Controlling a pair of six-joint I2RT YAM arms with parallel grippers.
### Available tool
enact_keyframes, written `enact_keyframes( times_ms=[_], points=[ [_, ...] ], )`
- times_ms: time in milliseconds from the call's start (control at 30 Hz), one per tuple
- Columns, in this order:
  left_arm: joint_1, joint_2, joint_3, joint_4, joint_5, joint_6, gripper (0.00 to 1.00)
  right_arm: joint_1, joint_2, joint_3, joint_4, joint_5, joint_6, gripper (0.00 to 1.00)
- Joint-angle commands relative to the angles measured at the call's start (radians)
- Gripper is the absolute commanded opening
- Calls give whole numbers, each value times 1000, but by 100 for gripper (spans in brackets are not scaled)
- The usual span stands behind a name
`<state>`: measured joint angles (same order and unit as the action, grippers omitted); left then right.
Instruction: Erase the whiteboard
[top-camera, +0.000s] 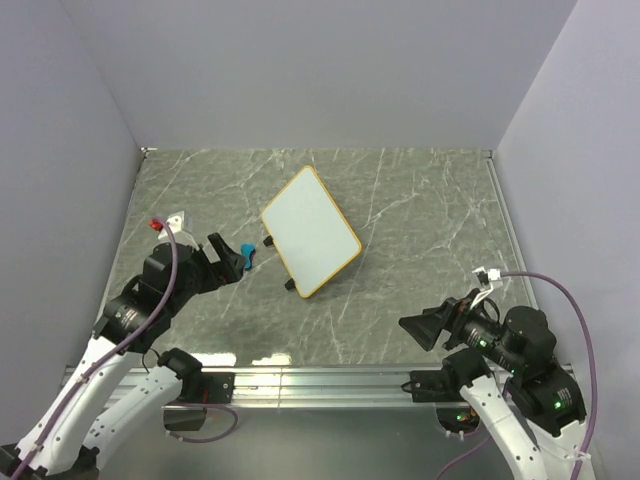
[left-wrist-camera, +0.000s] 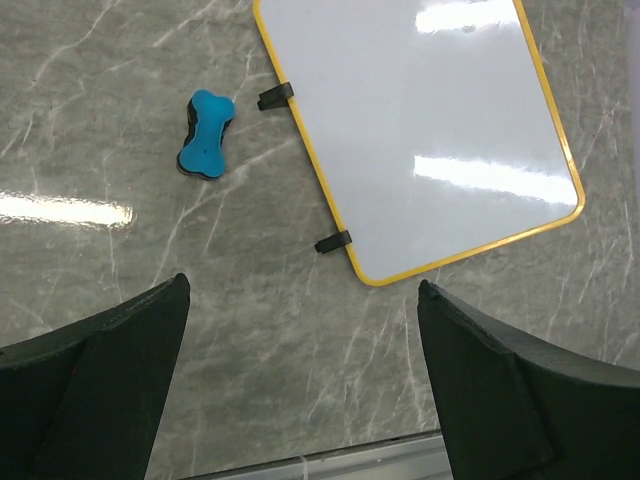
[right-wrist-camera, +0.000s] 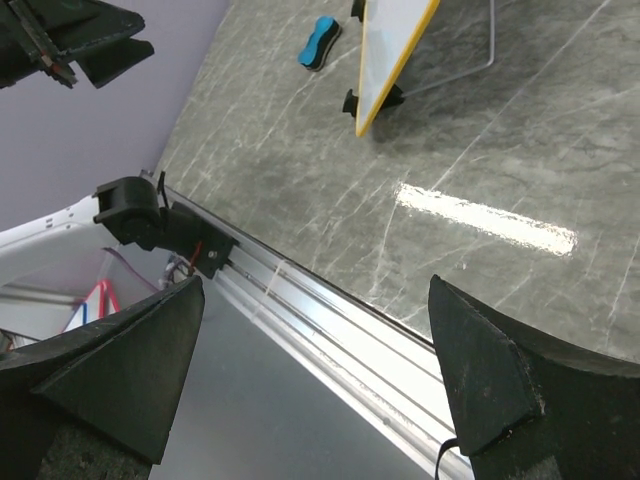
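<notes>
Left gripper (left-wrist-camera: 300, 305) and right gripper (right-wrist-camera: 315, 300) both gape, empty; a sloppy grab for the eraser (left-wrist-camera: 205, 135) could shove the whiteboard (left-wrist-camera: 420, 130).

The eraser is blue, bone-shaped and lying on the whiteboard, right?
Not quite. The eraser is blue and bone-shaped, but it lies on the table beside the whiteboard, apart from it, as the left wrist view shows.

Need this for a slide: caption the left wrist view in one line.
Open left gripper above the grey table, blue eraser lying apart from the blank, yellow-framed whiteboard.
</notes>
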<state>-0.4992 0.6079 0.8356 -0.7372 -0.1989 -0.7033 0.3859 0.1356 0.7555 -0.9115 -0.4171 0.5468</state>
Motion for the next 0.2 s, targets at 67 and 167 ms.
enact_keyframes(
  times_ms=[67, 167],
  points=[
    [-2, 33, -7, 65, 46, 16, 100, 5, -28, -1, -7, 17, 15, 100],
    [-4, 113, 40, 44, 42, 42, 100, 4, -16, -4, 8, 17, 15, 100]
  ],
)
